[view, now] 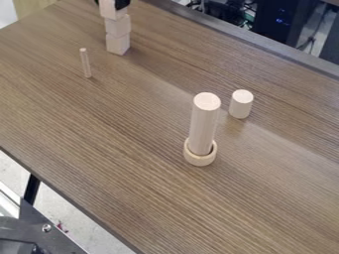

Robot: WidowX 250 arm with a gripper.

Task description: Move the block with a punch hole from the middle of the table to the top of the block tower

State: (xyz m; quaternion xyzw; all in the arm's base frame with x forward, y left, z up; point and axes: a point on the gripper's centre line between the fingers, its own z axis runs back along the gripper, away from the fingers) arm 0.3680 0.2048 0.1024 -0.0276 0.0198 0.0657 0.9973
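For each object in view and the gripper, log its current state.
Gripper: at the top block, hold or release unclear
Top block: in line above the lower blocks, punch hole not discernible
Lower two blocks: stacked, standing on the table
Thin stick: standing on end
Tall cylinder: upright inside the ring
Ring: flat on the table, around the tall cylinder's foot
Short cylinder: upright

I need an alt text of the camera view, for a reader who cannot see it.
A black gripper is at the upper part of a tower of pale wooden blocks on a brown table. Nearer the camera, a tall wooden cylinder stands in a ring, with a short cylinder to its right. A thin stick is left of the tower.
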